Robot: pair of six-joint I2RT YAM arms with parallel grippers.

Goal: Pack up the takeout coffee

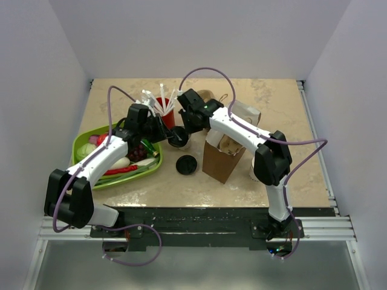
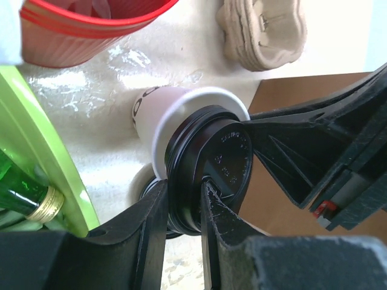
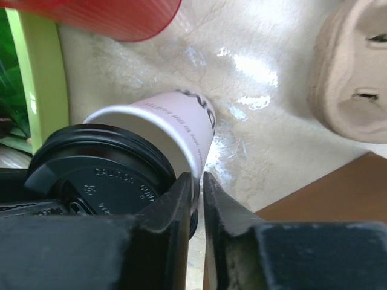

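white coffee cup, black lid, seemingly tilted

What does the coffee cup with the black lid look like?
The coffee cup is white paper with dark lettering, with a round black plastic lid held tilted at its open mouth. It sits on the beige table by the red cup. The left end effector pinches the lid's rim; the right end effector meets the white cup's rim.

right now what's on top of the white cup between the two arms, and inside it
A black sip lid is held tilted at the mouth of the white cup, its rim pinched by the left jaws. The lid covers only part of the mouth, so the pale inner wall can be seen.
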